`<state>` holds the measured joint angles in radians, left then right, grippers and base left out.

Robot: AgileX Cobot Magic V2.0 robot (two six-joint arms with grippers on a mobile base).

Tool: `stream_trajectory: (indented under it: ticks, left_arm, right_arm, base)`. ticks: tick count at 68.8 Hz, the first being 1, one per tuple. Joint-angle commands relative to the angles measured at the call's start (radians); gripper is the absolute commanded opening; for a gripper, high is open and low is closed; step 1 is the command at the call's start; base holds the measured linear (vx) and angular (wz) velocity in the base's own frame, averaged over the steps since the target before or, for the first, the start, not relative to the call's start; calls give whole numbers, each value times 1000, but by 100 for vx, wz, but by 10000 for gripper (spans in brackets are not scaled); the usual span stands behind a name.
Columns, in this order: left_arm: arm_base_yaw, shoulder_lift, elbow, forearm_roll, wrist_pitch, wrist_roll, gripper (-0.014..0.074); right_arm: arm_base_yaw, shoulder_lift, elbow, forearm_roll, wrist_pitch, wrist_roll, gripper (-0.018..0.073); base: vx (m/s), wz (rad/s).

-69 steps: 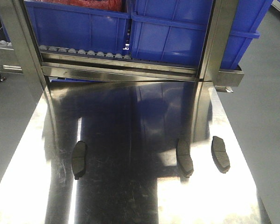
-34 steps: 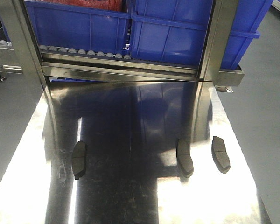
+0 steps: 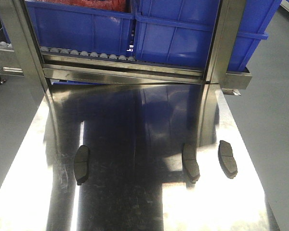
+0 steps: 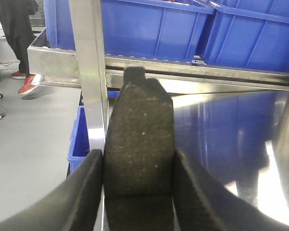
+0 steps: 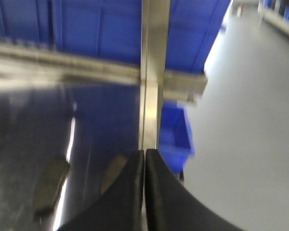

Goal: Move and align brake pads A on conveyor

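Polished steel tabletop (image 3: 135, 207) w/ bright glare strips and blue reflections. Behind it: steel rack w/ two uprights (image 3: 21, 48), roller rail (image 3: 86, 52) and large blue bins (image 3: 82, 29) above. Smooth grey floor (image 3: 274, 120) on both sides. Left wrist view: smaller blue bin (image 4: 79, 139) on floor by rack; person (image 4: 17, 24) in dark clothes and red shoes, far left.

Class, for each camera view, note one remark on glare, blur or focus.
Front view: sharp, with glare streaks on the steel table. Left wrist view: crisp on the brake pad in the left tool. Right wrist view: background smeared behind the shut right tool.
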<state>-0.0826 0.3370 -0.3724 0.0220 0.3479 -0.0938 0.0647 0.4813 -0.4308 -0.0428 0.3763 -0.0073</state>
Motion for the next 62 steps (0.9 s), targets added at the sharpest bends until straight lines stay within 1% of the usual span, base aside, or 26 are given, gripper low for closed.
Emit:
stream_trajectory:
  ticks: [1,6,10,29,40,46,51,62]
  left_arm:
    - [-1,5,-31,-6,-98,-2,-6]
    - [-1,5,-31,-6,-98,-2,-6]
    - [-1,5,-31,-6,-98,-2,-6]
    - [-1,5,-31,-6,-98,-2,-6]
    - [-1,5,-31,-6,-98,-2,-6]
    - [-1,5,-31,-6,-98,-2,-6]
    - [-1,5,-31,-6,-98,-2,-6]
    - [-1,5,-31,-6,-98,-2,-6]
  right_arm:
    - [-1,114,-100,29,47,-12,-10]
    - [-1,180,-154,73,121,-12,-10]
    - [-1,230,-178,88,159,-12,-10]
    - [-1,349,-182,61,156,-1,-8]
    - [-1,377,-214,61,203,-1,24]
    - [-1,383,-237,59,231,-1,78]
    - [-1,386,-257,59,248,-1,141]
    - [-1,420,-286,59,283,-4,340]
  base:
    - [0,0]
    - [0,0]
    - [0,0]
    - [0,0]
    - [0,0]
    - [0,0]
    - [0,0]
    - [0,0]
